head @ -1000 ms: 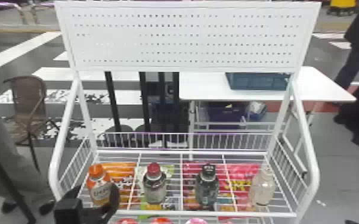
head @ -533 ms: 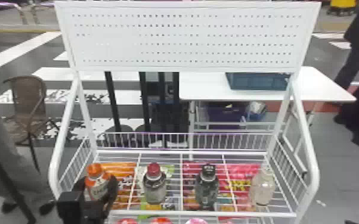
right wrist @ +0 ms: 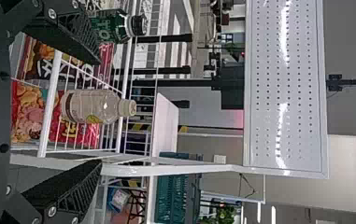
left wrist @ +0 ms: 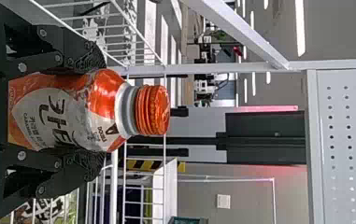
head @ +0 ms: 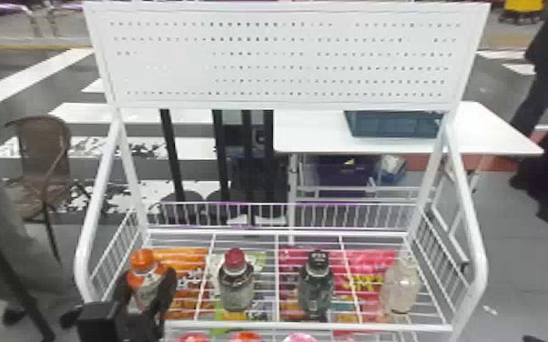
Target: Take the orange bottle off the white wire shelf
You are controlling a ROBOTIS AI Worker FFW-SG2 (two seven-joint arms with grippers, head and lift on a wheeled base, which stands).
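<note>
In the head view my left gripper (head: 148, 275) is at the left end of the white wire shelf (head: 309, 325), with a finger on either side of the orange bottle (head: 146, 287). The left wrist view has the gripper (left wrist: 96, 110) shut on the body of the orange bottle (left wrist: 63, 112), both fingers against its sides below the orange cap. The bottle is upright; its base is hidden. My right gripper (right wrist: 99, 112) stands open, holding nothing, with a clear bottle (right wrist: 89, 105) of the shelf farther off.
A red-capped bottle (head: 236, 284), a black-capped bottle (head: 316, 286) and the pale bottle (head: 400, 286) stand along the shelf. Side rails flank them; a perforated white panel (head: 286, 59) rises behind. Snack bags lie beneath the wires. Beyond are a white table (head: 309, 136) and a chair (head: 43, 154).
My left gripper has closed around the orange bottle, and its fingers have come in against it. The other bottles have kept their places.
</note>
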